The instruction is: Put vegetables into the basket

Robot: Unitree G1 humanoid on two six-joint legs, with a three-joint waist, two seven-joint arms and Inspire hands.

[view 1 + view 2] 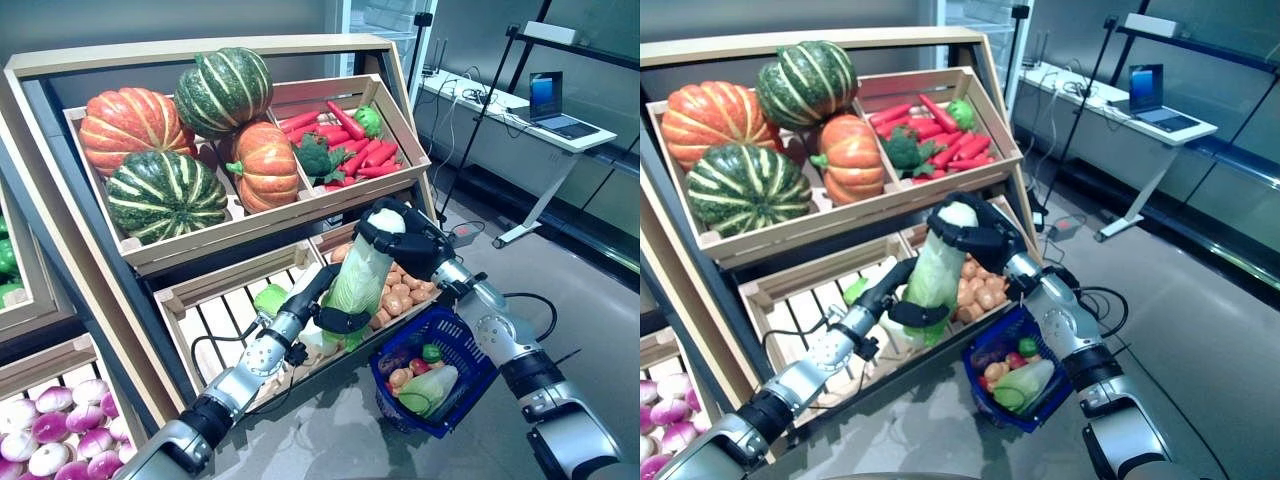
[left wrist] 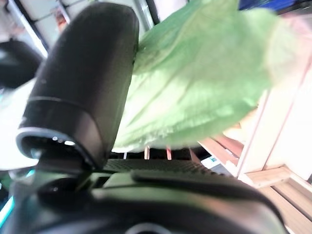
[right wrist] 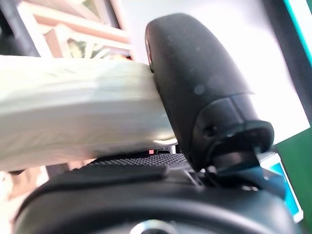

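1. Green-and-white cabbage [image 1: 362, 272] stands nearly upright in front of the lower crates, above and just left of the blue basket [image 1: 462, 352];
2. right hand [image 1: 400, 238] has its fingers curled round the pale top end;
3. left hand [image 1: 338, 318] has its fingers wrapped round the leafy lower end.

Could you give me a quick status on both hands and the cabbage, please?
Left hand shut on cabbage leafy end, right hand shut on its white end. Cabbage upright, left of basket. Basket already holds vegetables.
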